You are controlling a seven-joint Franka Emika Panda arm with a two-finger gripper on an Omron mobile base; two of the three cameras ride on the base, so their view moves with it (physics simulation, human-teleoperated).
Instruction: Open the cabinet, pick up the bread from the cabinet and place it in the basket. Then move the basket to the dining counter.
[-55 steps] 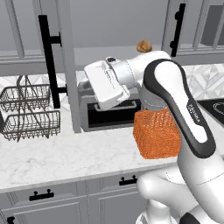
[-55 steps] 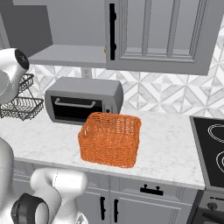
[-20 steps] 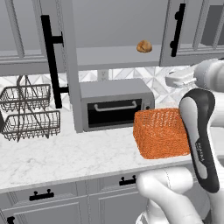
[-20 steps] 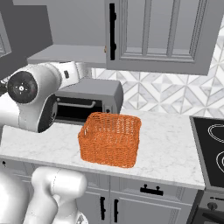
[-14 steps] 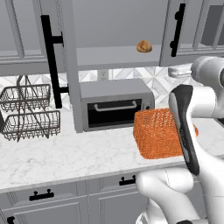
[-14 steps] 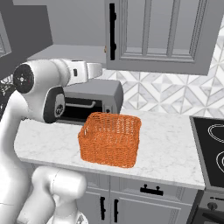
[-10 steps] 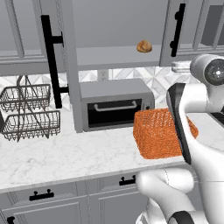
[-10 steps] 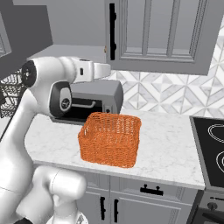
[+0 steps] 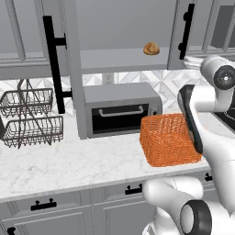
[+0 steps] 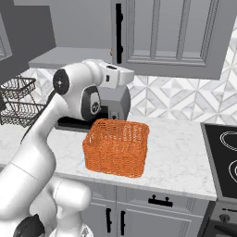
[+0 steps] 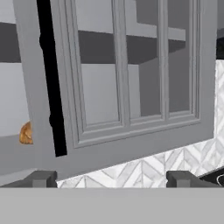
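The grey upper cabinet (image 9: 119,27) stands open, its left door swung out edge-on with a long black handle (image 9: 53,69). The small golden-brown bread (image 9: 151,48) sits on the cabinet shelf, and its edge (image 11: 26,133) peeks past the right door (image 11: 131,74) in the hand view. The orange woven basket (image 9: 167,140) (image 10: 116,146) rests on the marble worktop in front of the toaster oven, with nothing in it. My gripper (image 11: 113,178) is open and empty, raised just below the right door and facing it. The dining counter is out of view.
A grey toaster oven (image 9: 121,114) stands behind the basket. A dark two-tier wire rack (image 9: 30,117) sits at the left of the worktop (image 9: 69,160). A black stove top (image 10: 222,157) lies to the right. The right door's black handle (image 10: 119,32) hangs beside my hand.
My arm has swung from in front of the toaster oven up and to the right, bringing the hand close under the right cabinet door. Bread and basket have not moved.
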